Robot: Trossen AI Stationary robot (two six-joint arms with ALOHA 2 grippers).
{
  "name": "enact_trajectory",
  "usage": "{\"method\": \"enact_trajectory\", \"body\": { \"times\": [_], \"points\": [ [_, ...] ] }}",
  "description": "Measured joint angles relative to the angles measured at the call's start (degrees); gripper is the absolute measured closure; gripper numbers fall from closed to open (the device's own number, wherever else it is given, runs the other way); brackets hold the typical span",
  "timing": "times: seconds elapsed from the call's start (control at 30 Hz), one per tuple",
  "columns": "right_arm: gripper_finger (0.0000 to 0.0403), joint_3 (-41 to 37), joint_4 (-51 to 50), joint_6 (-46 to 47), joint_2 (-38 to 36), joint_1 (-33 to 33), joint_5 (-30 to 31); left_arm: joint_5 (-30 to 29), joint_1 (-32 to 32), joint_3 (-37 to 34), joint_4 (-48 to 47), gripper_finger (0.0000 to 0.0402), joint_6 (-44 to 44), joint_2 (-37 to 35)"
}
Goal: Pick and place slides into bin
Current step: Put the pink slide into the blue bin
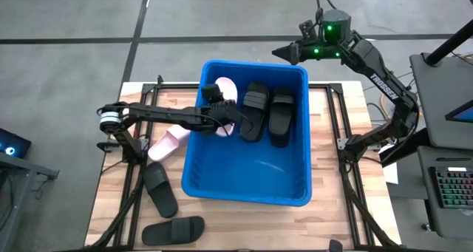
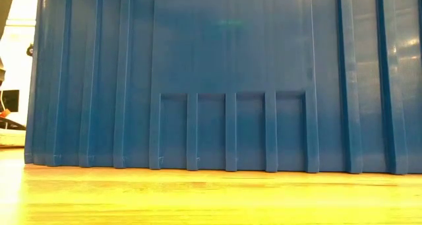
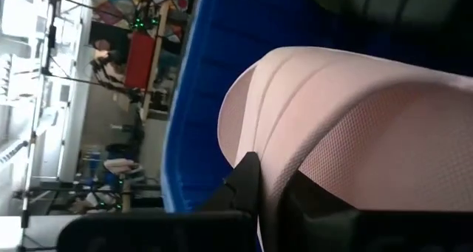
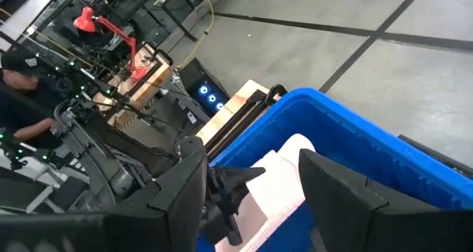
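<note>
The blue bin stands mid-table with two black slides lying inside it. My left gripper reaches over the bin's left wall and is shut on a pale pink slide. A second pink slide lies on the table with one end against the bin's left wall. Two more black slides lie near the table's front left. My right gripper hangs open, high over the bin's far rim, with nothing in it. My left gripper pinches the pink slide between its two fingers at the slide's side edge, about midway along it. The fingers come from the table's left, slanting a little down. The slide is inside the bin; whether its lower end rests there, I cannot tell.
The low view is filled by the bin's near wall. In the right wrist view the bin's rim and the left gripper show below. A keyboard and equipment stand off the table's right side.
</note>
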Motion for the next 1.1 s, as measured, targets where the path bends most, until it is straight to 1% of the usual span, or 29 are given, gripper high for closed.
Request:
{"method": "enact_trajectory", "body": {
  "times": [0.13,0.27,0.5,0.67,0.77,0.83,1.0,1.1],
  "points": [
    [0.0197,0.0,0.04,-0.14,0.0,0.01,0.01,1.01,0.54,-0.89,1.35,0.0402,-0.54,0.41],
    [0.0197,0.0,0.03,-0.14,0.0,0.01,0.01,3.93,2.2,-2.37,1.72,0.0402,-0.63,1.94],
    [0.0197,0.0,0.07,0.04,0.0,0.01,0.01,3.64,5.55,-2.63,3.56,0.0402,-0.55,5.31],
    [0.0197,0.0,0.07,0.05,-0.08,0.03,0.02,5.67,7.31,-2.69,4.01,0.0402,-0.61,6.98],
    [0.0197,0.0,0.07,0.06,-0.47,0.03,0.03,9.59,7.91,-2.71,4.69,0.0402,-0.61,7.21],
    [0.0197,0.0,0.18,0.05,-0.68,0.03,0.13,10.94,7.97,-2.71,4.62,0.0402,-0.61,7.57],
    [0.0197,0.0,0.17,0.06,-0.81,0.03,0.21,11.04,8.1,-2.66,6.18,0.0401,-0.48,7.57],
    [0.0197,0.0,0.2,0.06,-0.87,0.03,0.21,11.38,8.39,-2.69,6.29,0.0391,-0.15,7.52]
  ]
}}
